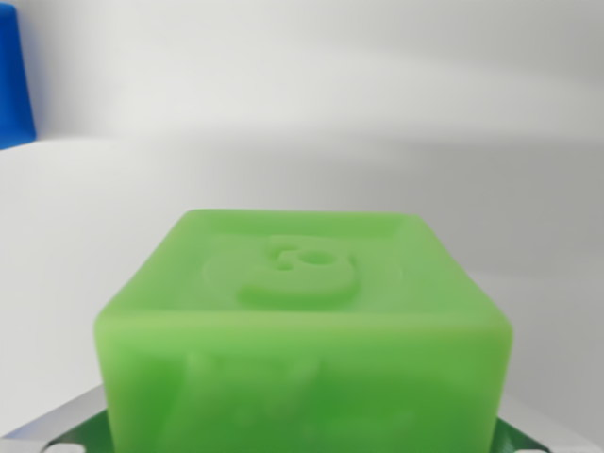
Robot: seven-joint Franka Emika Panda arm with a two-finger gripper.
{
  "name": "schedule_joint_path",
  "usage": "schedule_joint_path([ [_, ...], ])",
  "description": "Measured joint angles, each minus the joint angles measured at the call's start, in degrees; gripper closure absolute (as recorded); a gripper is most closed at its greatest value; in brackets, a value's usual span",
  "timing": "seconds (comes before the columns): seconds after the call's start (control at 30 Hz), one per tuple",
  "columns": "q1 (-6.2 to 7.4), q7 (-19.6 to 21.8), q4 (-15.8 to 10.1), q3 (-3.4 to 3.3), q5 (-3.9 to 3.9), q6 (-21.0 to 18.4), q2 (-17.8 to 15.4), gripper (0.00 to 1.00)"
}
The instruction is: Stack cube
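Note:
A translucent green cube (304,330) fills the lower half of the wrist view, very close to the camera. Its top face carries a raised round emblem. Grey and green parts of my gripper (302,439) show at the bottom corners, flanking the cube on both sides. The cube sits between them and looks held. The fingertips themselves are hidden behind the cube and cut off by the frame's lower edge. No second cube can be made out as such.
A blue object (14,80) stands at the far upper left of the wrist view, cut by the frame's edge. A white surface (377,160) stretches behind the cube, crossed by a soft grey shadow.

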Motion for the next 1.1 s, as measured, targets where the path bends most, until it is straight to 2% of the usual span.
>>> schedule_joint_path([
  [1.1,5.16,5.9,1.9,-0.02,-0.18,-4.6,-2.7,1.0],
])
